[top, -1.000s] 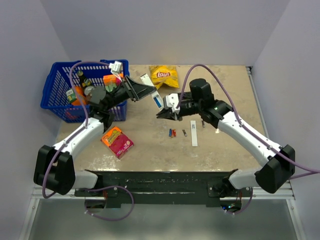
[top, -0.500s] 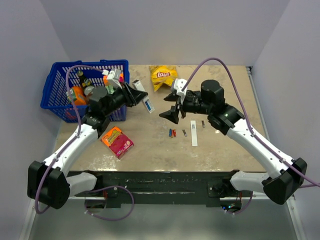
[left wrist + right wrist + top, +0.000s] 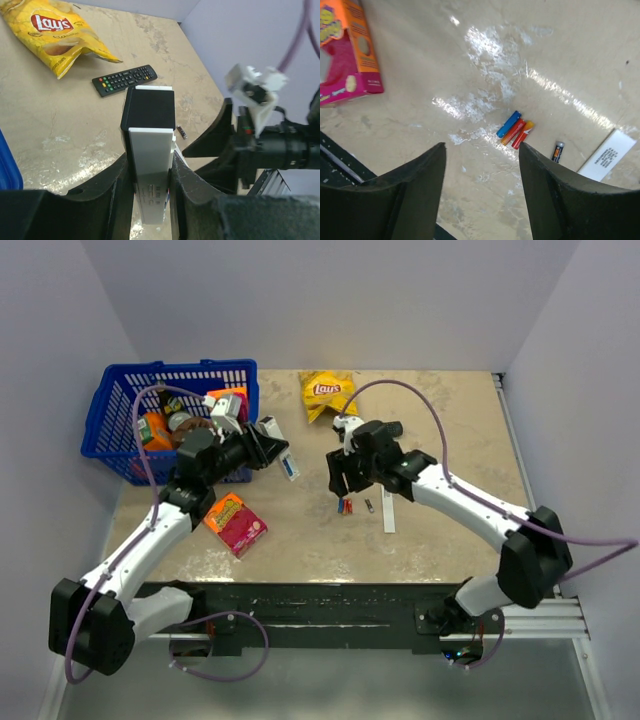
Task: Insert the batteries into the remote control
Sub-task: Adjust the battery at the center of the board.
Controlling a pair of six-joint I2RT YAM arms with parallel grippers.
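The slim white remote control [image 3: 150,170], dark patch [image 3: 149,107] at its far end, is clamped between the fingers of my left gripper [image 3: 150,162]. In the top view the remote control [image 3: 286,462] hangs above the table beside the basket, in my left gripper [image 3: 266,449]. Three batteries [image 3: 516,131], one blue and two red/orange, lie side by side on the table. My right gripper [image 3: 481,150] hovers open just short of them with nothing between its fingers. From above, the right gripper [image 3: 340,484] is over the batteries [image 3: 345,506].
A white back strip [image 3: 388,510] and a small dark grey cell [image 3: 557,151] lie right of the batteries. A pink box [image 3: 235,522] sits front left, a blue basket [image 3: 120,390] of goods back left, a Lay's bag [image 3: 327,392] behind. A black remote [image 3: 125,80] lies near the bag.
My right gripper let go near the remote, opened wide, and swung down toward the batteries. My left gripper drew the remote back to the left, still shut on it.
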